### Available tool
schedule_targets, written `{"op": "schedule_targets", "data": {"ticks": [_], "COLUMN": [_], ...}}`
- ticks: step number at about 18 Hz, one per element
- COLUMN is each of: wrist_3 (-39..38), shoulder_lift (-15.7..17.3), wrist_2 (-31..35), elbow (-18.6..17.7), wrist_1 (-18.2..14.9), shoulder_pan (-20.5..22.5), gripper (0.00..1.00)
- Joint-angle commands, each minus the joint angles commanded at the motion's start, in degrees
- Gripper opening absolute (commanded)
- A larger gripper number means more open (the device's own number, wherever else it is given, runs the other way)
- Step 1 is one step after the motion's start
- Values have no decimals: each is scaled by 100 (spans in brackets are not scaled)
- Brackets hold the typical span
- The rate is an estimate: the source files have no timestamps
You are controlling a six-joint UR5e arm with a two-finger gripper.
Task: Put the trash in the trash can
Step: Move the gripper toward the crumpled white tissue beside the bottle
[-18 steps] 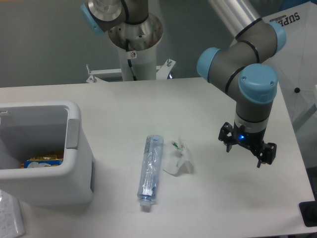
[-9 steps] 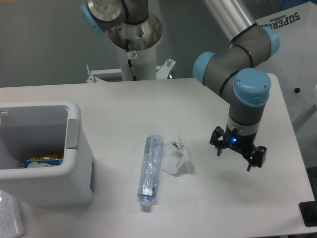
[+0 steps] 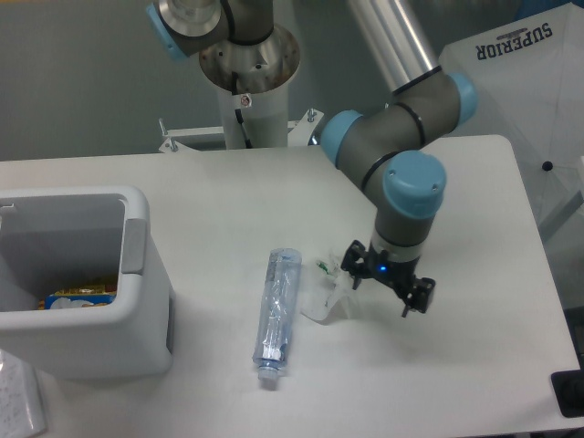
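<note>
A long crushed clear bottle [image 3: 276,317] lies on the white table, its white cap pointing toward the front edge. Just right of it sits a small crumpled clear wrapper [image 3: 326,294] with green marks. My gripper [image 3: 385,290] hangs open just right of the wrapper, low over the table, with nothing between its fingers. Its left finger is close to the wrapper's right edge. The pale grey trash can [image 3: 137,301] stands at the left side of the table, well away from the gripper.
Inside the trash can lies a yellow and blue packet [image 3: 80,297]. The robot's base column [image 3: 248,91] rises at the back of the table. A white sheet with lettering [image 3: 520,82] hangs at the right. A clear bag [image 3: 18,401] lies at the front left corner.
The arm has swung left across the table. The open gripper moved from the right side to right beside the wrapper. Bottle and wrapper have not moved.
</note>
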Motion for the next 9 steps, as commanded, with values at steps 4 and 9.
{"op": "schedule_targets", "data": {"ticks": [4, 9], "wrist_3": [-343, -678], "shoulder_lift": [-61, -132], "wrist_2": [9, 368], "elbow": [-36, -106], "wrist_1": [9, 0], "shoulder_pan": [-132, -290], "gripper": [100, 70]}}
